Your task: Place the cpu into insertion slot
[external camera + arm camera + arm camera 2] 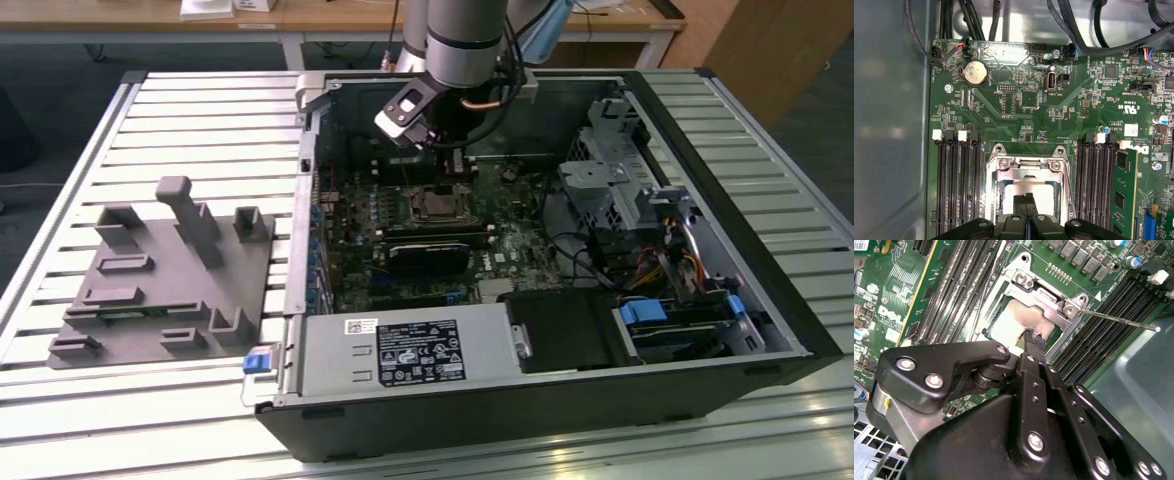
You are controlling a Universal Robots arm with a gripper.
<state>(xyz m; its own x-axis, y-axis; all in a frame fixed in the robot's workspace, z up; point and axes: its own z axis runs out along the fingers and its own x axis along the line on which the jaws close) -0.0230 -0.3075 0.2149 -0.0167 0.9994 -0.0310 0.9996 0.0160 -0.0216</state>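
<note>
end effector (1032, 340): fingertips pressed together, nothing pinched between them | cpu (1010, 320): lies flat inside insertion slot (1046, 292), mid-motherboard (1019, 125), clear of its edges | relation: cpu straight below the tips, which sit off its centre; contact cannot be told

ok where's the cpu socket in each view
exterior view: cpu socket in the middle of the motherboard, right at the hand
second wrist view: cpu socket between the memory slot banks, just beyond the hand's tips
first wrist view: cpu socket between the same banks
shared landmark: the hand, at the socket in all three
</note>
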